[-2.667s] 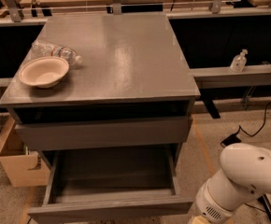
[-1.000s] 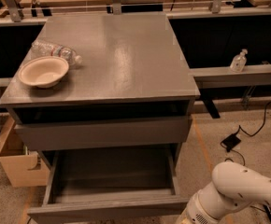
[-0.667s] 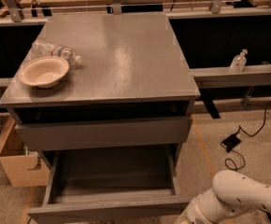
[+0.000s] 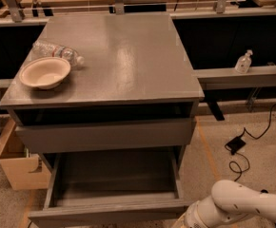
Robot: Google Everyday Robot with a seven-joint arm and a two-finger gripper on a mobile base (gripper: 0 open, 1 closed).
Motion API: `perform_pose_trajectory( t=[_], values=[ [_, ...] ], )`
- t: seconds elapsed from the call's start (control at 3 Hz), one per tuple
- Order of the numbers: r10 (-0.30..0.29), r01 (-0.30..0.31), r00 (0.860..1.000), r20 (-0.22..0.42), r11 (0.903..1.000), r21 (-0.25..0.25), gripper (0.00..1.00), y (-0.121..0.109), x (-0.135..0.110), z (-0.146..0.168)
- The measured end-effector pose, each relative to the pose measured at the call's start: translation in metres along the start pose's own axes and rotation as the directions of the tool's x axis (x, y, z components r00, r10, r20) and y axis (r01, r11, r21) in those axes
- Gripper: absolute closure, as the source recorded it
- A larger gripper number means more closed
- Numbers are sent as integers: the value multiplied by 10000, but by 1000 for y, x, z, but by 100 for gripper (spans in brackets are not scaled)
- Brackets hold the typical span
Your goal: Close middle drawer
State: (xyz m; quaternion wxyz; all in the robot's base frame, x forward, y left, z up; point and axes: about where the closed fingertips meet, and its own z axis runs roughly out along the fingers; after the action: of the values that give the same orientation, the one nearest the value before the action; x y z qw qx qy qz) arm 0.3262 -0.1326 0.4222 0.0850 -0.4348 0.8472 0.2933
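From where I stand, the robot's smooth white rounded arm (image 4: 242, 203) comes in low at the bottom right corner, its glossy shell lying nearly level and reaching leftward to a round joint just beside the right front corner of the open drawer. The gripper at its end is below the lower edge of view, so I cannot tell whether it is open or closed. The wide, shallow matte-grey middle drawer (image 4: 114, 184) is pulled well out of the square grey cabinet (image 4: 128, 46), its bare grey floor showing and its plain handle-less front at the very bottom. Above it sits one taller flat grey drawer front (image 4: 104, 134), pushed in, with a dark slot between that front and the cabinet's top. On the faintly shiny top, at the left, there is one shallow round cream bowl (image 4: 45, 72) and, touching its far rim, one clear crinkled plastic bottle (image 4: 57, 51) lying on its side. One brown cardboard box (image 4: 19, 170) stands on the speckled floor to the cabinet's left. To the right, one small black power brick with a looping black cable (image 4: 235, 144) lies on the floor, and one small clear pump bottle (image 4: 243, 61) stands upright on a grey ledge (image 4: 214, 77).
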Motion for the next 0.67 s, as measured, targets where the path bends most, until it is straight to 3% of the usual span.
perform_pose_trajectory(
  t=[0.67],
  values=[
    [-1001,1002,9949,83,9949,-147,100,-6,-30,38]
  ],
)
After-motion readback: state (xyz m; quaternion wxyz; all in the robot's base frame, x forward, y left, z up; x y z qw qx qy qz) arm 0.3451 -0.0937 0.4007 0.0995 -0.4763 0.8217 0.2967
